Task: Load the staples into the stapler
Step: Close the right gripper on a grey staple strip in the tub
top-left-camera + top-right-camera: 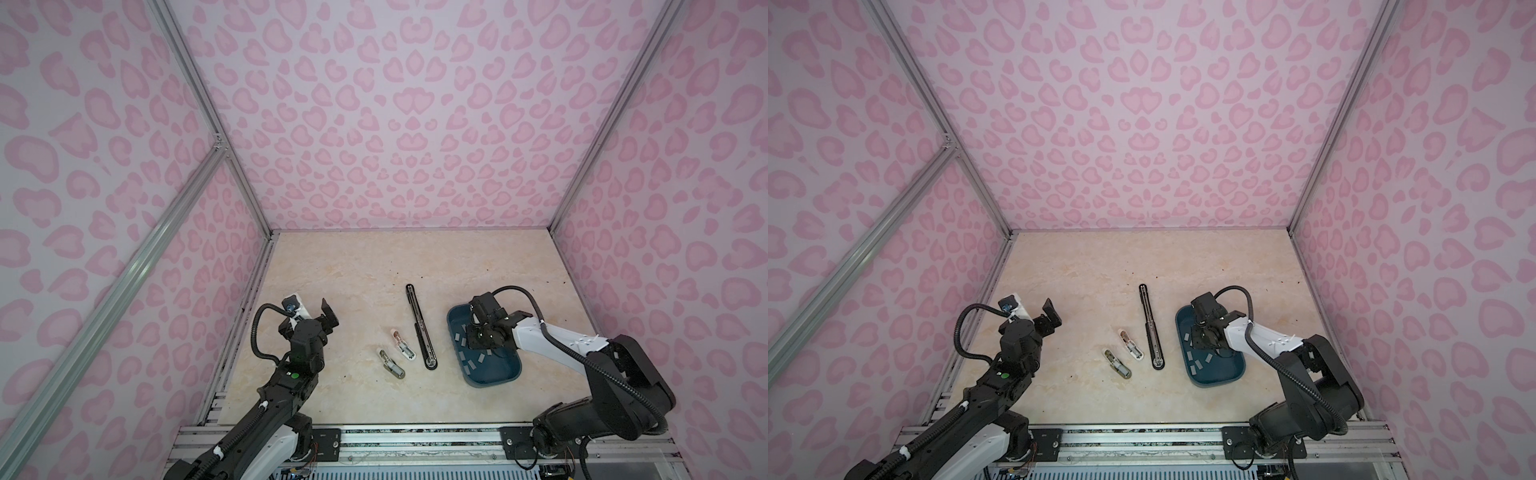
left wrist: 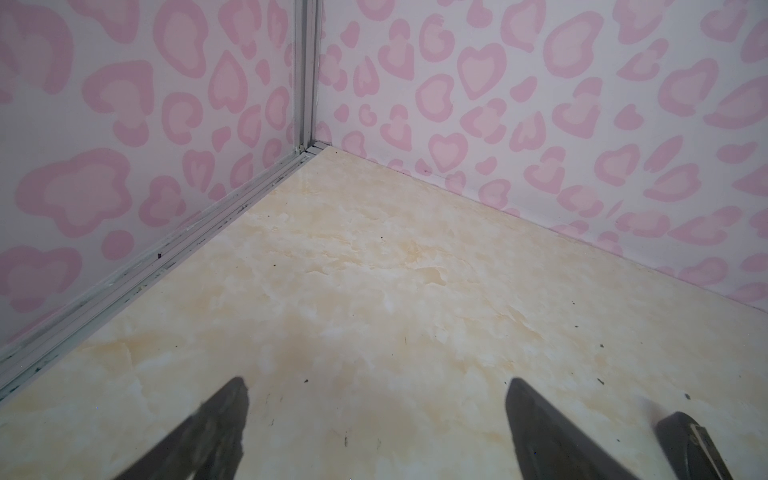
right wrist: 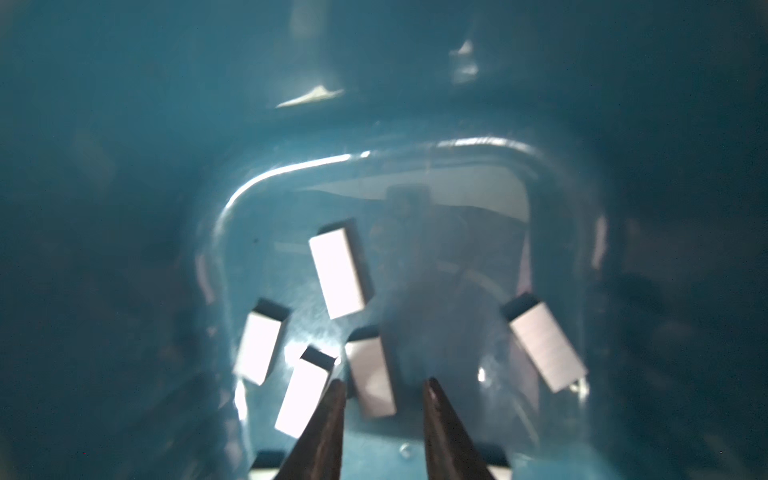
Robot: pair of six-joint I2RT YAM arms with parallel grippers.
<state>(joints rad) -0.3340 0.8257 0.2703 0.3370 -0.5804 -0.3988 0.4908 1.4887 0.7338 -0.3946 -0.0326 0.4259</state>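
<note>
Several grey staples [image 1: 471, 365] [image 1: 1196, 365] lie loose in a blue tray [image 1: 478, 384] [image 1: 1200, 382]. My right gripper [image 3: 384, 382] [image 1: 478, 338] reaches down into the tray. Its jaws stand a little apart just above the floor. One staples strip [image 3: 370, 378] has its end between the tips, close to one finger, and is not pinched. A pink-white small stapler [image 1: 402, 345] [image 1: 1131, 344] and an olive small stapler [image 1: 391, 364] [image 1: 1117, 363] lie opened mid-table. My left gripper [image 2: 376, 382] [image 1: 311, 313] hovers wide open and empty at the left.
A long black stapler [image 1: 420, 326] [image 1: 1151, 328] lies flat between the small staplers and the tray. Pink patterned walls enclose the marble-look table [image 1: 374, 257] on three sides. A metal rail [image 1: 415, 440] runs along the front edge.
</note>
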